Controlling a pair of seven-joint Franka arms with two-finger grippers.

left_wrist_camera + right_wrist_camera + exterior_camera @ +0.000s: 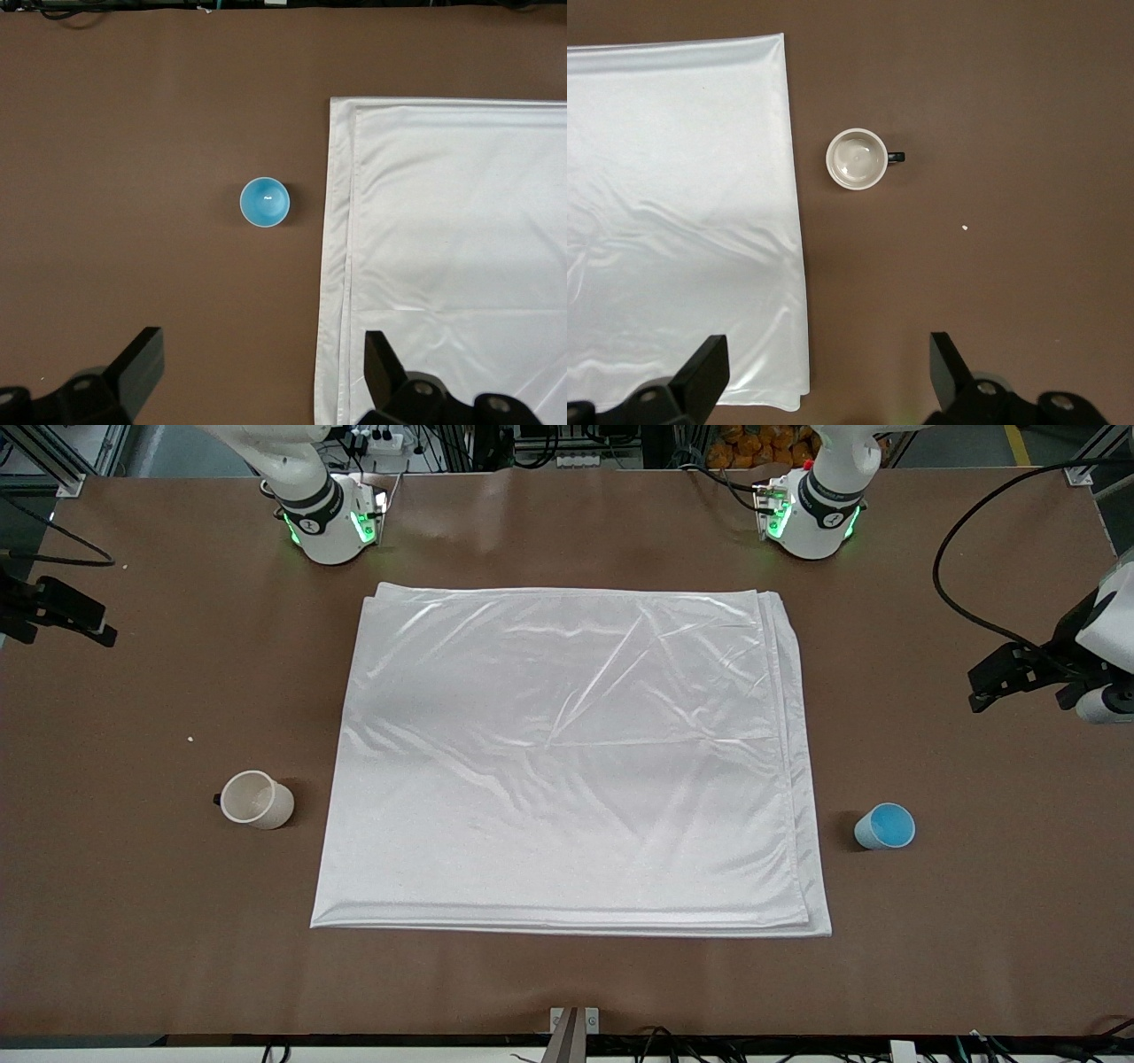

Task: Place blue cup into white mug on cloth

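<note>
Both claws hung high with fingers apart: the left claw (pixel 261 372) over the blue cup (pixel 885 825), the right claw (pixel 828 372) over the white mug (pixel 256 799), each cup standing on the counter (pixel 142 921) beside the cloth (pixel 567 762).

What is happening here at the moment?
Nothing is held yet. The small light blue cup stands on the brown table beside the large shiny white cloth, toward the left arm's end. The cream mug with a black handle stands toward the right arm's end. The left gripper and right gripper wait open above them.
</note>
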